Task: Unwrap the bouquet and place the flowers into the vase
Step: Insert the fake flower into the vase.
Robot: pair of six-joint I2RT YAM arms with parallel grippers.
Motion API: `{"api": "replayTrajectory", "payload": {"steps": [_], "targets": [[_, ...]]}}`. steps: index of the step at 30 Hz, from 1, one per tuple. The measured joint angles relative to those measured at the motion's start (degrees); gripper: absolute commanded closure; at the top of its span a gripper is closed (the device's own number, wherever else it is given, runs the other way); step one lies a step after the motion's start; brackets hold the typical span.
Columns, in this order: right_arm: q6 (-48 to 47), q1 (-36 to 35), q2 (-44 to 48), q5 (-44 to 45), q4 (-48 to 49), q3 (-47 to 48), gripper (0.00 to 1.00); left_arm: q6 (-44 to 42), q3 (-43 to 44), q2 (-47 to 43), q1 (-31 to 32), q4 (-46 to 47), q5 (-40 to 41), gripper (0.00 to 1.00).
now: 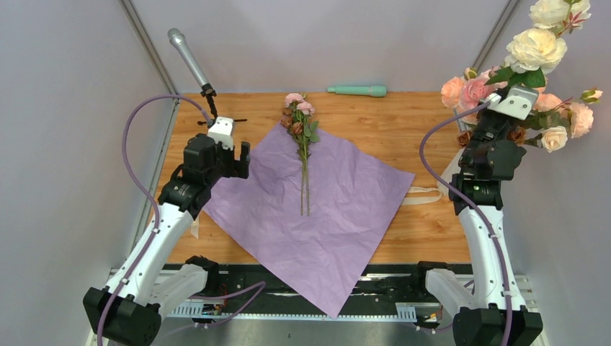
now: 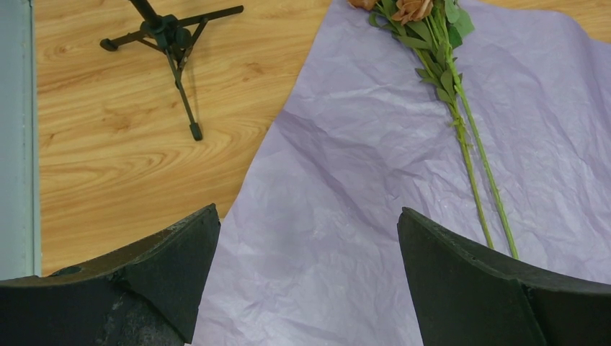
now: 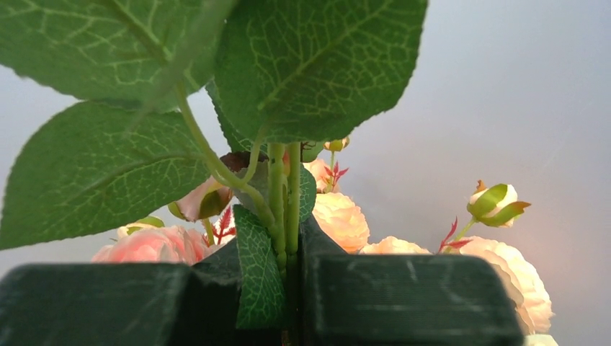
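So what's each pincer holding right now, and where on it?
Right pincer: thin green stems, pinched just below the leaves. Left pincer: open, holding nothing.

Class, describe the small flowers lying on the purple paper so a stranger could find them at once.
On the wooden table, find the purple paper spread across its middle. At the sheet's far corner lie the small flowers, pink and brown roses on thin green stems. Unlike the large peach and cream roses rising at the right, they lie flat.
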State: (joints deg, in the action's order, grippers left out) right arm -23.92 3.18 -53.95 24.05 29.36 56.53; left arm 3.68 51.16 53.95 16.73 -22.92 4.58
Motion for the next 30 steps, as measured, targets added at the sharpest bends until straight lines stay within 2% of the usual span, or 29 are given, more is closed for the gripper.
{"api": "replayTrajectory", "payload": {"steps": [30], "targets": [[4.5, 1.8, 3.2, 1.9, 5.5, -10.2, 1.0, 0.0, -0.5, -0.2, 0.0, 0.0, 0.0, 0.0]]}}
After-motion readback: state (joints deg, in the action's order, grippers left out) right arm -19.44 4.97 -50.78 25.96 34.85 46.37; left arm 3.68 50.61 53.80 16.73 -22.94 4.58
